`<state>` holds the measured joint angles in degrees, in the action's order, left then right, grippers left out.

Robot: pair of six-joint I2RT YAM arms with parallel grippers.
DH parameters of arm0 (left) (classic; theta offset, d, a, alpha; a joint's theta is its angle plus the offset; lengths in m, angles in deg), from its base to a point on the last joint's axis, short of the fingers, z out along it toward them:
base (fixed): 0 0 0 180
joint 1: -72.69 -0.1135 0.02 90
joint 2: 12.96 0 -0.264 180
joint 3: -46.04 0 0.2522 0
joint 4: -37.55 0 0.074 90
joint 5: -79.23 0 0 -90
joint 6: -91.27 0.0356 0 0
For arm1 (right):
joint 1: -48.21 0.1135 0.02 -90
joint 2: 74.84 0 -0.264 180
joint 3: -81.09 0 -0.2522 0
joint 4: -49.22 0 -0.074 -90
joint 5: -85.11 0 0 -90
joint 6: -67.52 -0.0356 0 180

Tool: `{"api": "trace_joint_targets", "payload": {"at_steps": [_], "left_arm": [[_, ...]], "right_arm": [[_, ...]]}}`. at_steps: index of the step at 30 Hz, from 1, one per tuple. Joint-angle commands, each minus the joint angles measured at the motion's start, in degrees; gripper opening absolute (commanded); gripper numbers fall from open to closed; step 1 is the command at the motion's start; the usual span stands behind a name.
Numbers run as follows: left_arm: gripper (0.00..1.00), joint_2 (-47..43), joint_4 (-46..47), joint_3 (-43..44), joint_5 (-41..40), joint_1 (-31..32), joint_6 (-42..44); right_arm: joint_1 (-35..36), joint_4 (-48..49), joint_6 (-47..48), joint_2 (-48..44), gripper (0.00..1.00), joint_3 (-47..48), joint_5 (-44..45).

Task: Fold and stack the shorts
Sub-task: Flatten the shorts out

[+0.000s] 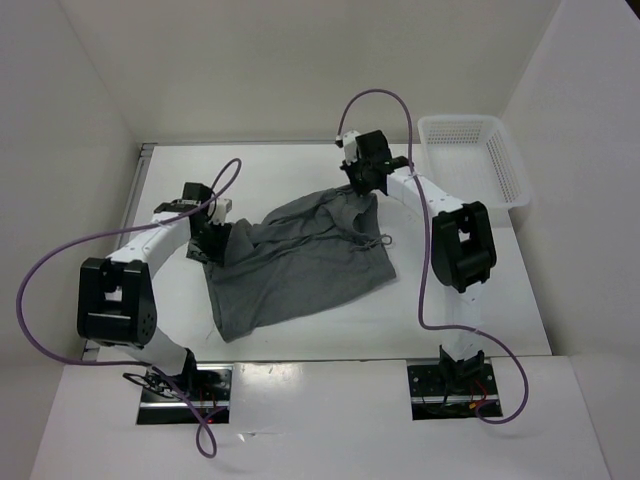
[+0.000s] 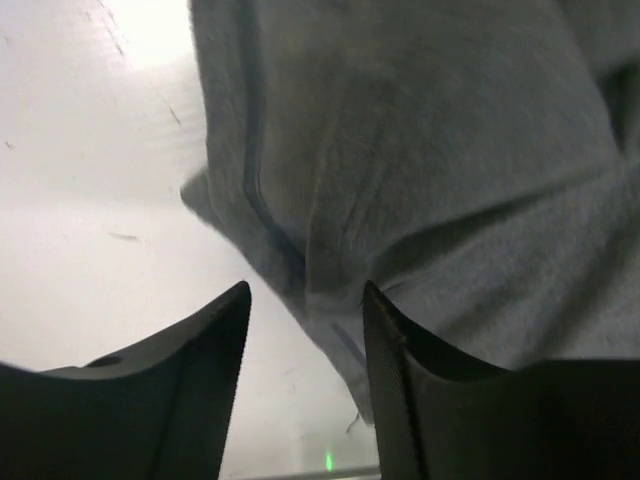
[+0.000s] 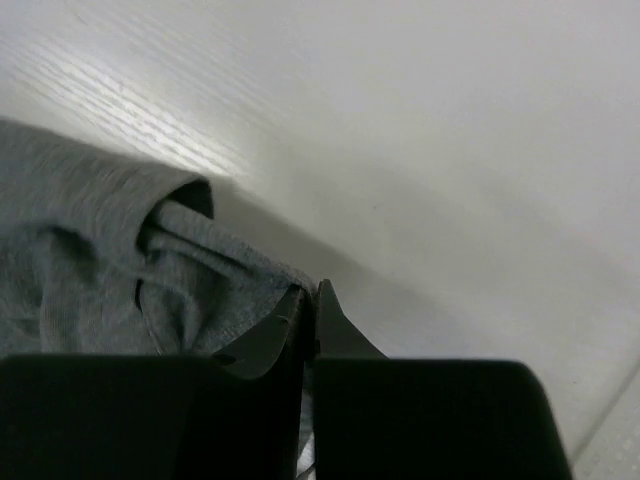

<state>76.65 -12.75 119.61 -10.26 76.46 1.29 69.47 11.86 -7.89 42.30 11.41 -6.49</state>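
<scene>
The right tool (image 3: 310,292) is pinched tight on a bunched corner of the shorts (image 1: 300,265). The left tool (image 2: 305,292) stands partly open, clamping nothing, with a hem of the shorts at its gap. Between both tools the shorts lie rumpled on the worktop (image 1: 470,310).

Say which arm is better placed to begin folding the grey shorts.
Right, probably. The right arm has jaws shut on the far edge of the mid-grey soft fabric shorts; the left arm has jaws apart at the left edge, gripping nothing.
</scene>
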Motion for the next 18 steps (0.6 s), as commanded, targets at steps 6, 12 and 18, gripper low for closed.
{"api": "trace_joint_targets", "payload": {"at_steps": [6, 12, 18], "left_arm": [[0.68, -2.69, 4.85, 12.60, 7.74, -1.66, -0.01], [0.70, 15.55, 7.98, 23.56, 6.26, -1.66, -0.01], [0.69, 27.01, 7.97, 31.41, 8.10, -2.19, -0.01]], "right_arm": [[0.80, 1.18, 6.75, -5.78, 0.00, -5.49, 4.33], [3.35, 0.66, 8.88, -8.06, 0.00, -8.30, 4.33], [3.35, 0.13, 10.01, -8.60, 0.00, -8.93, 4.85]]}}
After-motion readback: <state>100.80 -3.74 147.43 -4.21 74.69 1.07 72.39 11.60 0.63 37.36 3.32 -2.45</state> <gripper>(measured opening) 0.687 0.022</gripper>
